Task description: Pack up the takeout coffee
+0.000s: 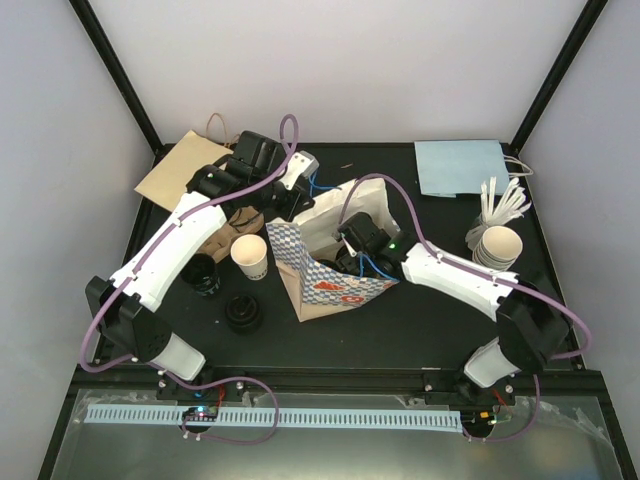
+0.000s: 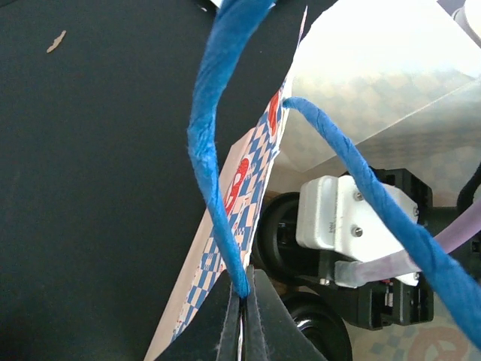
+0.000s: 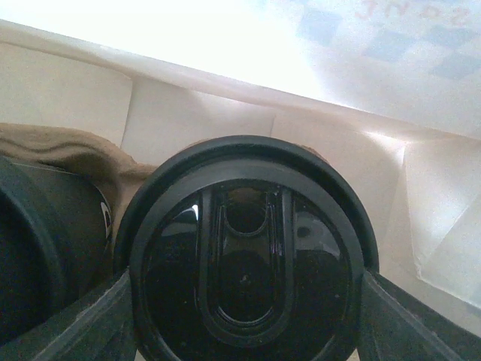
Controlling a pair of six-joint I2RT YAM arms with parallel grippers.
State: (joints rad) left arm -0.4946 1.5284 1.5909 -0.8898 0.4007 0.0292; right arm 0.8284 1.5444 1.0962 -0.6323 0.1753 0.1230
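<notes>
Inside checkered bag [image 1: 335, 285], lidded cup [image 3: 244, 256] clamped squarely within right end effector [image 3: 248, 323]

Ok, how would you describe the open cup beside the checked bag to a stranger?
Find the blue-checked bag mid-table. Just left of it stands one pale paper cup, upright, with no lid on it. Its neighbours, such as the lid, are black, and the other pale cups are stacked at the right edge.

- Left arm [image 1: 175, 245] reaches toward the upper centre-left, left tool [image 2: 244, 301] pinched tight
- Right arm [image 1: 455, 275] stretches toward frame centre, right tool [image 3: 244, 316] fingers spread wide
</notes>
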